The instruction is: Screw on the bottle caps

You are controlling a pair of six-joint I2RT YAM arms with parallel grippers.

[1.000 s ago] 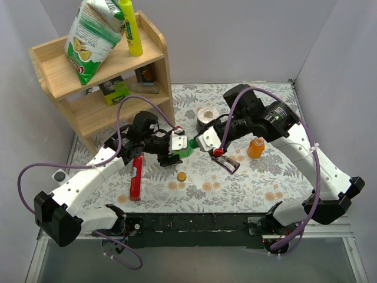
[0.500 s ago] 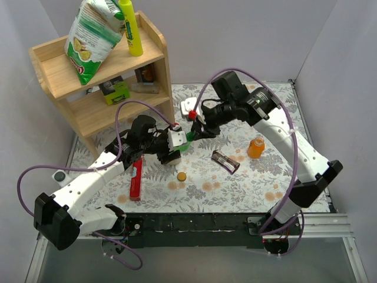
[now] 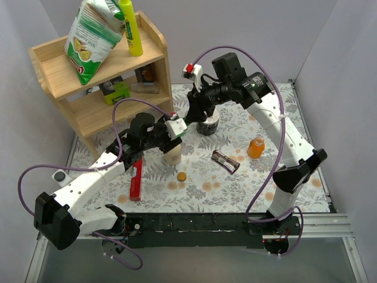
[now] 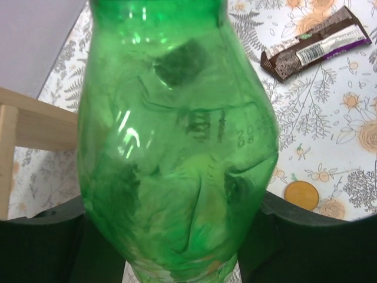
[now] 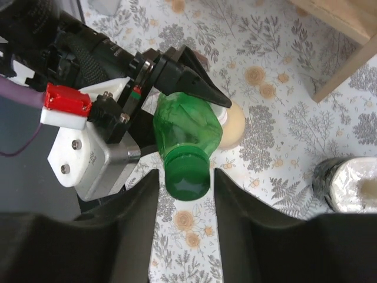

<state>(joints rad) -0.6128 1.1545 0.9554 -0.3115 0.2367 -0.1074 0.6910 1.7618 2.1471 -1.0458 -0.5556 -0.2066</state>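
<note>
My left gripper [image 4: 177,236] is shut on the belly of the translucent green bottle [image 4: 177,118], which is dented where it is squeezed. The dark green cap [image 5: 187,180] sits on this bottle's neck. My right gripper [image 5: 186,171] is open: its fingers flank the cap with a thin gap on each side. In the top view the two grippers meet near the shelf's corner, left gripper [image 3: 175,131] and right gripper [image 3: 197,111]. The orange bottle [image 3: 255,147] stands uncapped at the right of the table. The orange-brown cap [image 3: 181,176] lies on the cloth, also visible as the cap [image 4: 301,195].
A cream bottle [image 3: 172,154] stands just under the left gripper. A tape roll [image 3: 207,125] sits below the right gripper. A candy bar [image 3: 225,161] and a red tool [image 3: 136,177] lie on the cloth. The wooden shelf [image 3: 100,88] stands at the back left.
My right arm swung back to the green bottle's top, its fingers closing in around the cap. The left gripper shifted slightly with the bottle.
</note>
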